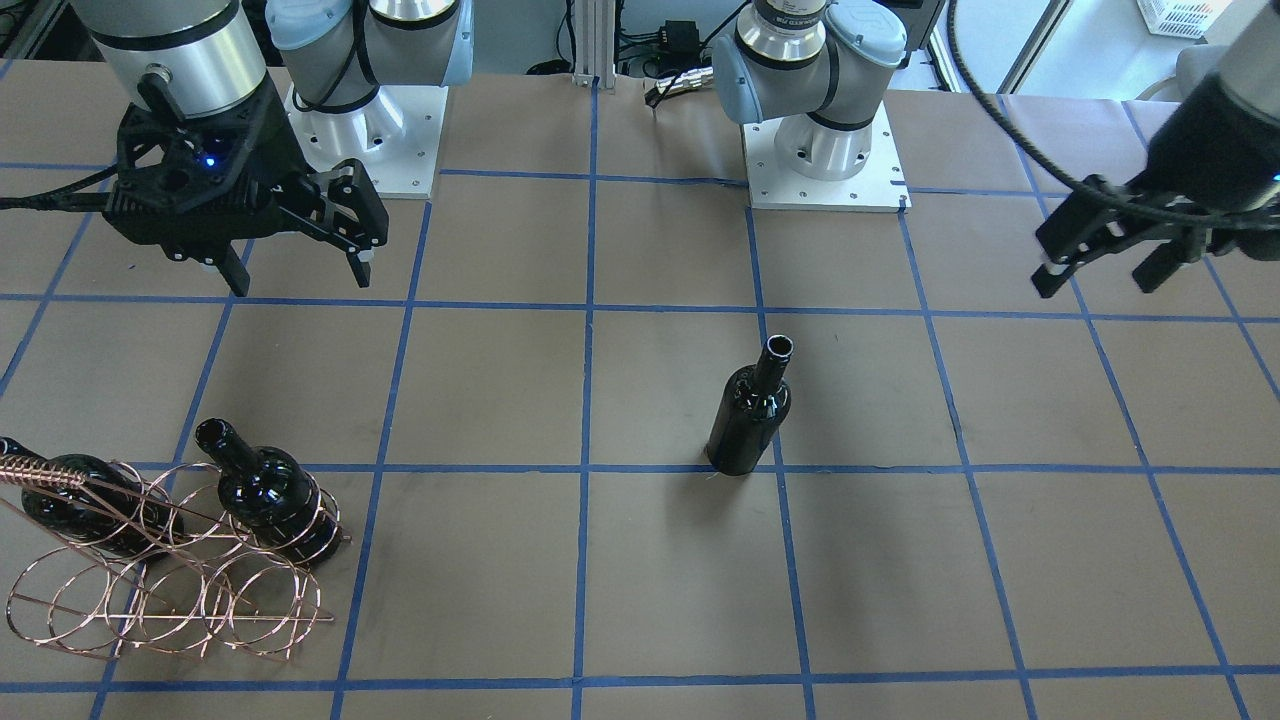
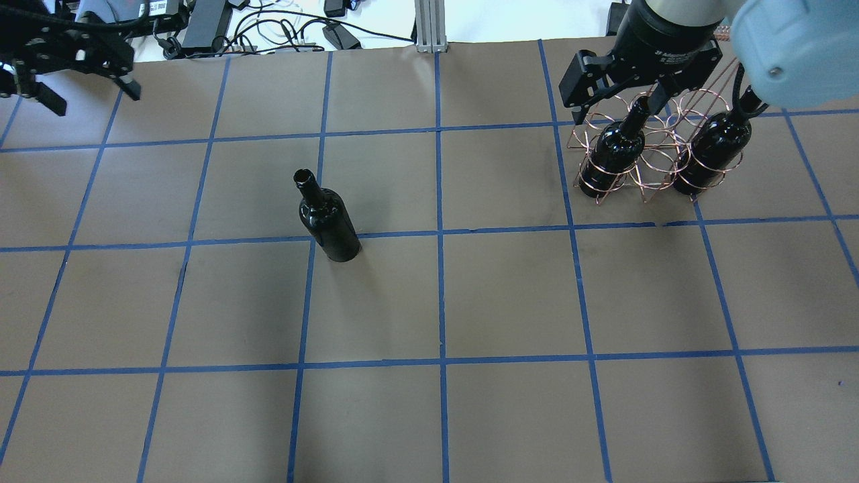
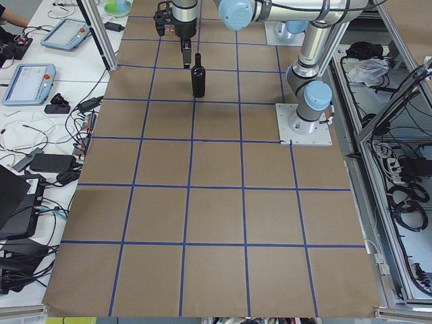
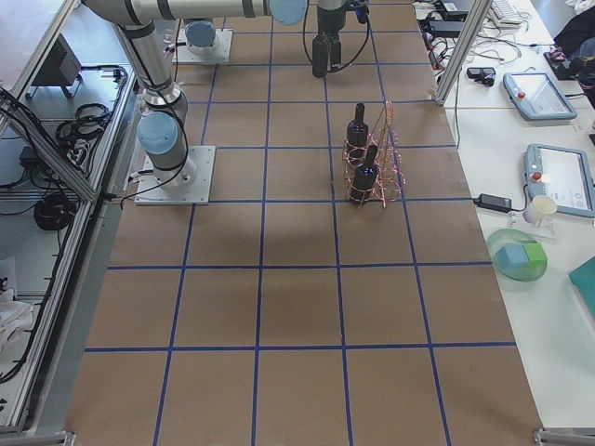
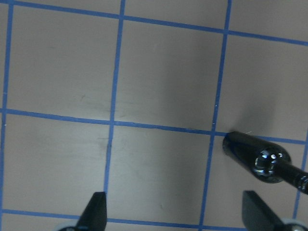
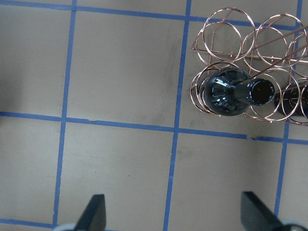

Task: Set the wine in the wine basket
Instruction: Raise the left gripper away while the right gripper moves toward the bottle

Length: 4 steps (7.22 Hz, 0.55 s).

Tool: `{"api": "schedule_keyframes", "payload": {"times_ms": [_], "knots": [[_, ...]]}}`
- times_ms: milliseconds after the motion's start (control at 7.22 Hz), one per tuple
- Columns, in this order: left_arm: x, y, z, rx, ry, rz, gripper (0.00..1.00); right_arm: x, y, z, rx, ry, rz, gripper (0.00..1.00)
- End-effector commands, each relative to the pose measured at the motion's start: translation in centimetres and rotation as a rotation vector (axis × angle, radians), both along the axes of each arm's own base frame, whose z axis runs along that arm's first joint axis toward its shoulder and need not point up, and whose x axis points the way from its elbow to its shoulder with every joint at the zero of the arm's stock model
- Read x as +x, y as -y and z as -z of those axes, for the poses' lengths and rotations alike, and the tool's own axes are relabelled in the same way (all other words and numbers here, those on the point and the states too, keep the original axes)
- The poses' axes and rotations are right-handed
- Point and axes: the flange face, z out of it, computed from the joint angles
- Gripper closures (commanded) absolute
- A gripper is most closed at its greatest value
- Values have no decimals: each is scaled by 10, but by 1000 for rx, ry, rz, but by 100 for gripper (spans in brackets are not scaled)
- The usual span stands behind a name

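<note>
My right fingers [image 1: 357, 255] are spread wide and hold nothing. They hang in the air above the bench [image 1: 640, 580], just off the wine basket [image 1: 60, 470] on the side nearer my bases, and not touching it. From my right wrist camera the wine basket sits in the upper corner, with brown paper [image 6: 120, 72] below the 2 fingertips. The wine basket stands on the bench and already carries 2 dark bottles [image 1: 265, 495], each neck up inside a hoop [image 6: 226, 31]. 1 is at the end of the wine basket that faces the open bench, and the other [image 2: 715, 144] is toward the opposite end, with unfilled hoops beside them. The wine [image 1: 748, 420] is a 3rd bottle of the same glossy black glass. It stands upright and alone on the bench, well apart from the wine basket and over toward my left side of it, its base on a blue tape line [image 1: 900, 468]. My left fingers [image 1: 1055, 270] are spread open too and grip nothing. They hang in the air farther from the wine basket than the wine is. In my left wrist camera the wine shows low at 1 edge, clear of both fingertips.
</note>
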Motion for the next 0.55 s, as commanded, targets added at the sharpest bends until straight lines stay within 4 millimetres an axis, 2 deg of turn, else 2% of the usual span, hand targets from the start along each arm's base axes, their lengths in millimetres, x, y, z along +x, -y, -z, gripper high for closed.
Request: {"api": "schedule_keyframes", "payload": {"times_ms": [0,139,277,416], "knots": [[82,-18,5,24,22,60,0,71,-17,1,-15,-25,-89,0],[105,-22,9,31,18,39,0,124,-34,3,-13,-16,-65,0],[110,-24,14,37,12,33,0,173,-43,15,8,-3,-56,0],[110,-24,15,40,8,33,0,202,-37,15,3,17,-25,0]]}}
